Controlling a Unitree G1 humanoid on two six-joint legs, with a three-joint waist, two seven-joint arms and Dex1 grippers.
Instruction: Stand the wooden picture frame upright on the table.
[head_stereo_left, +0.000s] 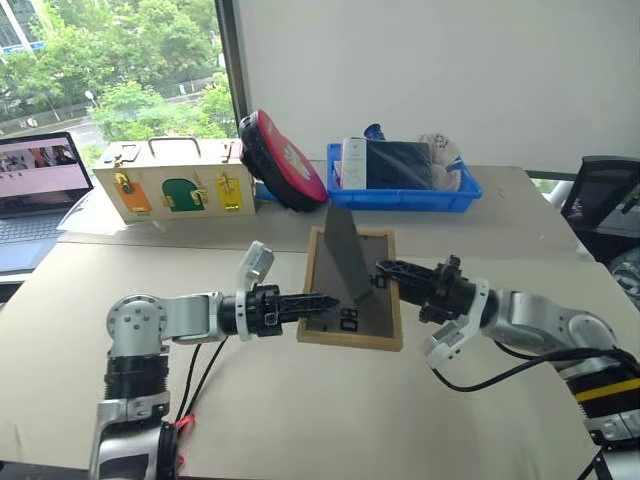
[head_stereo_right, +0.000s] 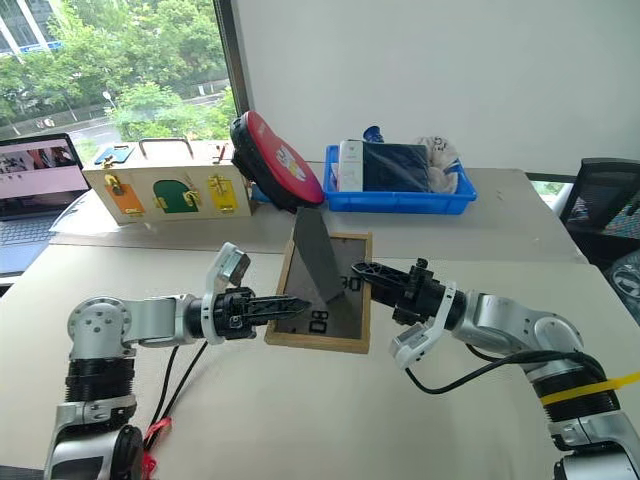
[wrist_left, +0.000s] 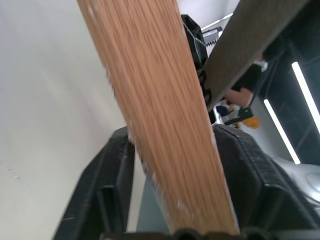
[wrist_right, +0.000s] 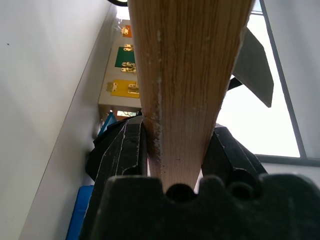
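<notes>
From the head views, the wooden picture frame (head_stereo_left: 352, 291) hangs between both arms over the surface (head_stereo_left: 300, 420), back panel facing the camera, its stand folded out. The left gripper (head_stereo_left: 328, 299) reaches its left rail, the right gripper (head_stereo_left: 385, 270) its right — long axis running away from the robot.

Left wrist view: the fingers (wrist_left: 107, 192) straddle the wood rail with gaps showing — apart.

Right wrist view: the fingers (wrist_right: 125, 150) press both faces, clamped on it.

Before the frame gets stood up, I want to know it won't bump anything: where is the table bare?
The table is bare in front of the wooden picture frame, between the two arms, and to its right toward the near edge. Behind the frame it is crowded: the latched wooden box, red round case and blue tray line the far side.
</notes>
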